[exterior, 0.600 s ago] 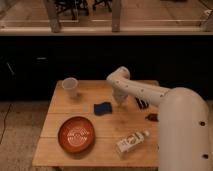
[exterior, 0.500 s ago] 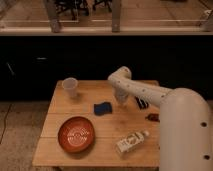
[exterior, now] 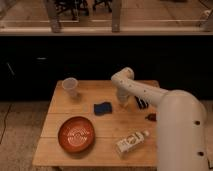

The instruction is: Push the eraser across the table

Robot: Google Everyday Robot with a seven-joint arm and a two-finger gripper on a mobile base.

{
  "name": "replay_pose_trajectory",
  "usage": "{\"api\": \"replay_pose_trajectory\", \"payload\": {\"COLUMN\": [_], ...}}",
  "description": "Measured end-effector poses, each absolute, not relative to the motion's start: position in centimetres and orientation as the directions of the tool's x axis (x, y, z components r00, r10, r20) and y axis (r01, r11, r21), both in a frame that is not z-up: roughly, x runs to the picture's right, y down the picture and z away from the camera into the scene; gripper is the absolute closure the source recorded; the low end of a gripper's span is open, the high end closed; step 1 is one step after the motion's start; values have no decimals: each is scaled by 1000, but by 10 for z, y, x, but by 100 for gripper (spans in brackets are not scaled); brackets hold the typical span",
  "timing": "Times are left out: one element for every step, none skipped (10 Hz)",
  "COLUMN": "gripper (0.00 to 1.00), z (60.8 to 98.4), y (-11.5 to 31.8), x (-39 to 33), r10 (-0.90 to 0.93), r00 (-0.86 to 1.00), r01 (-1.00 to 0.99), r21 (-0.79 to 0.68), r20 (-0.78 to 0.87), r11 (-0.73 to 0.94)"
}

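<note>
Far left on the light plank tabletop: a clear plastic cup, upright. Near left: a red-orange bowl, patterned inside, well apart from the cup. Around the middle: a blue soft pad, flat, farther back than the bowl and a little to its right. By the near edge, right of the bowl: a pale bottle on its side, cap end toward the right. Right of the pad: a white arm, in from the right, bent at a far elbow, with the jaws pointing down low over the tabletop, between pad and eraser. Cannot tell whether released or clenched. Just right of the jaws: the eraser, black with pale stripes, flat on the right part of the tabletop, close under the arm. Nearer and slightly right: a small reddish-brown oblong thing, beside the robot's white body
</note>
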State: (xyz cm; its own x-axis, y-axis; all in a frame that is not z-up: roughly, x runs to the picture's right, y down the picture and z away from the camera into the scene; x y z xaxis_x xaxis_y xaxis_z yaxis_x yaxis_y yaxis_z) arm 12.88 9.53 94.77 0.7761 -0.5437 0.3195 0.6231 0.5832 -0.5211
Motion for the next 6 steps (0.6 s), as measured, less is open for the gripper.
{"api": "replay_pose_trajectory", "payload": {"gripper": [100,100,100,100,100,100], "z": [947,946,945,944,937,930], "y": [95,94,94,91,86,78], "x": [129,129,130,134,151,159], "r10": [-544,-545,-544,-535,-521,-513], "r00": [776,776,776,784,799,809], "r01": [623,624,623,616,598,587], "r21": [-522,-521,-521,-501,-478,-451], "r20": [319,319,319,316,300,288], "r11": [583,582,584,607,643,672]}}
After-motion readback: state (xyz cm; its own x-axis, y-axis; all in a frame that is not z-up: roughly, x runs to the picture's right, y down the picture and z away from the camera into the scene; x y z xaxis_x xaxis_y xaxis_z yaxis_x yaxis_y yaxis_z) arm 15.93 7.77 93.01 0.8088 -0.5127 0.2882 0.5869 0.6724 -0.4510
